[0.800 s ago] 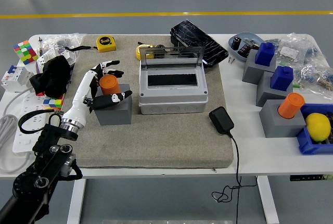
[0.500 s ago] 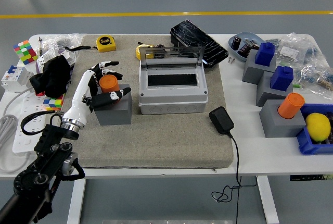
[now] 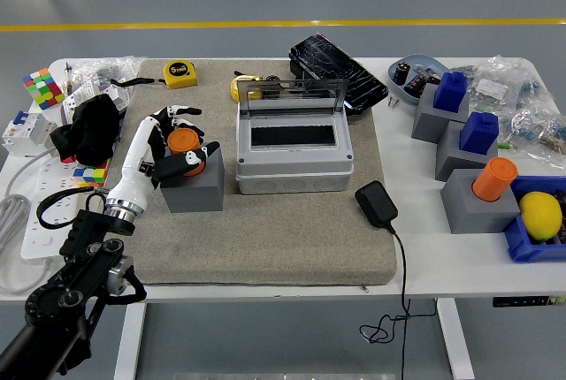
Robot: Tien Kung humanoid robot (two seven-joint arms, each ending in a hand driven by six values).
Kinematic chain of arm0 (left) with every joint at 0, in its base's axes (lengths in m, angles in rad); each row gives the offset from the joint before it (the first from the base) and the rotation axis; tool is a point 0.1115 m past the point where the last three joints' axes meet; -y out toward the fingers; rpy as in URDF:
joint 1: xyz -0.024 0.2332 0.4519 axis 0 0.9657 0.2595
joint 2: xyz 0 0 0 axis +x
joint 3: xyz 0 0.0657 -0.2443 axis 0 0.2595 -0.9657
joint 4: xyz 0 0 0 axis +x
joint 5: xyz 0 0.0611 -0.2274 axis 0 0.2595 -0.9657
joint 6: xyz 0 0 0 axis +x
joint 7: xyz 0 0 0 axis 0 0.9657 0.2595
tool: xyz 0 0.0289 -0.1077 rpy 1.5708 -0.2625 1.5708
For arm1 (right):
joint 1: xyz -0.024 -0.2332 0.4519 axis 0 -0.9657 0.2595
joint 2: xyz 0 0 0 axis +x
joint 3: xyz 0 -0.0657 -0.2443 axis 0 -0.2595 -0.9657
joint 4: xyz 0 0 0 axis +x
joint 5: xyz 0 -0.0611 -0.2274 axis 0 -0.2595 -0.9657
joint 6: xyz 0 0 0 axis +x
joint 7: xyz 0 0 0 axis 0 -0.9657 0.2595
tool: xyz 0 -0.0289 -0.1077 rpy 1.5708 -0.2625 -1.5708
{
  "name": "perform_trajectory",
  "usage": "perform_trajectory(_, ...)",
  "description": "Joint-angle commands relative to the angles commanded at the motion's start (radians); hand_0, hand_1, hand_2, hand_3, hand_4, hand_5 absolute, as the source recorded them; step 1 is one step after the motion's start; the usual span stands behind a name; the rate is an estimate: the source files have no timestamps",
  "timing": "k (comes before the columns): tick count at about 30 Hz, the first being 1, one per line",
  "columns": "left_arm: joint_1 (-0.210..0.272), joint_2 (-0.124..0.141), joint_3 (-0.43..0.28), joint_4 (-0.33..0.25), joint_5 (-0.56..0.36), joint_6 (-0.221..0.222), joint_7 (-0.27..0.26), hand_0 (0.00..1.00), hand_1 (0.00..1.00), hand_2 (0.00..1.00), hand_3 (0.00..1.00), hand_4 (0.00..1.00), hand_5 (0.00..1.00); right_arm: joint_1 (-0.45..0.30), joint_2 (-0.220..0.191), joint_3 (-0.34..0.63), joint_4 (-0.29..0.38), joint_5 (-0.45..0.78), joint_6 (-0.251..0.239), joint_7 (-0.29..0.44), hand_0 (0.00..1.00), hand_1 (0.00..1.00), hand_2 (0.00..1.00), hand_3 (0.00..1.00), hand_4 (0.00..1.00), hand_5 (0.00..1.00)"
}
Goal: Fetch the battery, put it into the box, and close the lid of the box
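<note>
An orange cylindrical battery [image 3: 185, 141] stands in a grey block [image 3: 193, 187] on the left of the grey mat [image 3: 265, 247]. My left hand [image 3: 179, 140] wraps it, fingers behind and thumb across its front, closed on it while it sits in the block. The grey box [image 3: 294, 166] stands at the mat's centre, right of the hand. Its clear lid [image 3: 290, 94] is raised upright at the back and the dark inside shows. My right hand is out of view.
A black adapter [image 3: 376, 203] with its cable lies right of the box. Grey blocks with blue pieces [image 3: 452, 90] and another orange battery [image 3: 493, 178] stand at right, beside a blue bin with a yellow fruit [image 3: 540, 215]. A black cloth [image 3: 88, 124] and a yellow tape measure [image 3: 179, 73] lie at left.
My left hand has drawn its fingers and thumb in around the orange battery; the thumb has moved from the block's top onto the battery's front. The box has not moved.
</note>
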Motion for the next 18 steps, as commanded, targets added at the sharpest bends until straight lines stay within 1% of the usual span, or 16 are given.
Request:
perform_trajectory(5, -0.001, 0.000, 0.006, 0.011, -0.002, 0.005, -0.012, 0.136, 0.275, 0.351, 0.459, 0.778, 0.002, -0.002, 0.001, 0.000, 0.000, -0.004, 0.001, -0.001, 0.769, 0.721, 0.732, 0.743, 0.998, 0.722)
perform_trajectory(6, -0.003, 0.000, 0.007, 0.014, -0.003, 0.007, -0.016, 0.096, 0.226, 0.314, 0.403, 0.743, 0.002, -0.002, 0.001, 0.002, 0.000, -0.007, 0.001, -0.002, 0.769, 0.721, 0.732, 0.742, 0.998, 0.722)
perform_trajectory(11, -0.008, 0.000, 0.016, 0.023, -0.005, 0.018, -0.040, 0.096, 0.226, 0.314, 0.403, 0.743, 0.002, -0.002, 0.001, 0.002, 0.000, -0.007, 0.001, -0.001, 0.769, 0.721, 0.732, 0.742, 0.998, 0.722)
perform_trajectory(12, -0.009, 0.000, 0.019, 0.024, -0.006, 0.019, -0.046, 0.030, 0.109, 0.240, 0.276, 0.682, 0.002, -0.002, 0.001, 0.003, 0.000, -0.008, 0.000, -0.002, 0.770, 0.721, 0.732, 0.743, 0.998, 0.721)
perform_trajectory(17, -0.005, 0.000, 0.032, 0.012, -0.015, 0.020, -0.079, 0.030, 0.109, 0.240, 0.276, 0.682, 0.002, -0.003, 0.002, 0.003, 0.000, -0.005, 0.000, -0.001, 0.770, 0.721, 0.732, 0.743, 0.998, 0.721)
perform_trajectory(18, -0.003, 0.000, 0.035, 0.008, -0.016, 0.020, -0.084, 0.011, 0.078, 0.211, 0.239, 0.631, 0.002, -0.004, 0.002, 0.003, 0.000, -0.005, 0.000, -0.001, 0.770, 0.721, 0.732, 0.744, 0.998, 0.721)
